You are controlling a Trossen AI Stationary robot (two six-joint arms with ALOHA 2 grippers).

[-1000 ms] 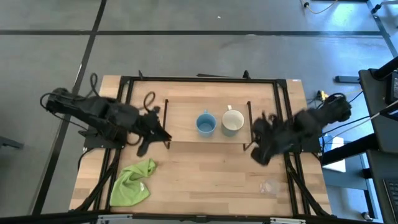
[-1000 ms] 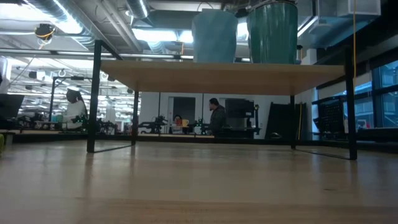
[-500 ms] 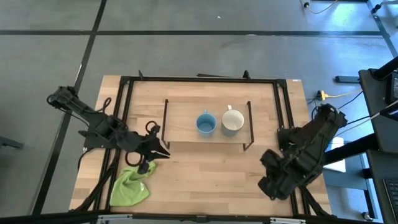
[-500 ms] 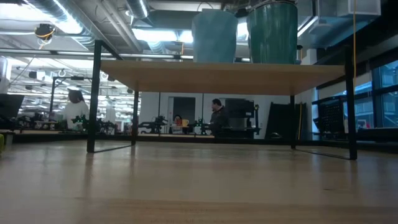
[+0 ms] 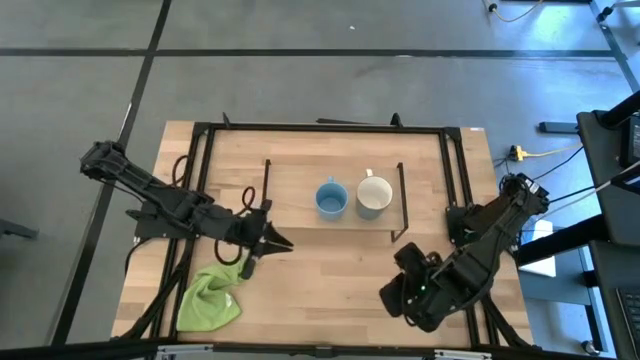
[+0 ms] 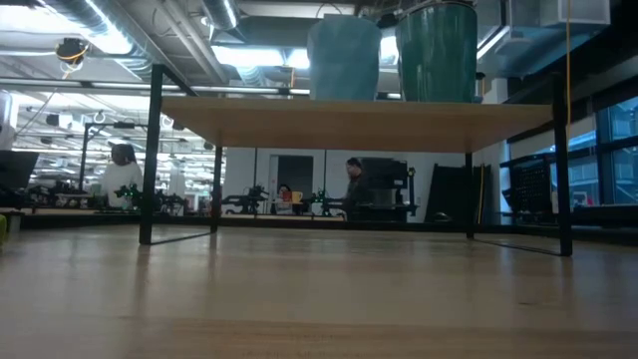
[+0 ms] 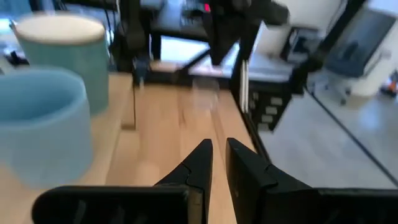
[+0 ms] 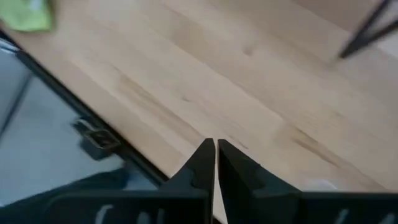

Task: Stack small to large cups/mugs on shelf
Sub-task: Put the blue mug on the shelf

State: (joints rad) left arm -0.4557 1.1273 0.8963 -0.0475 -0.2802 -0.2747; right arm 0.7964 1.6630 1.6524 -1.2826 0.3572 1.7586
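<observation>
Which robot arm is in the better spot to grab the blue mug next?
Probably the left. The left gripper sits by the shelf's front left corner, with the blue mug close ahead. The right gripper is near the table's front edge, facing away.

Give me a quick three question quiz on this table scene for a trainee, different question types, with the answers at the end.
1. True or false: the blue mug and the white mug stand side by side on the shelf.
2. Multiple choice: the green cloth lies nearest to which? A) the left gripper B) the right gripper C) the white mug
3. Fill in: in its own wrist view, the right gripper's fingers are nearly ____ with nothing between them.

Key: 1 true; 2 A; 3 shut.
</observation>
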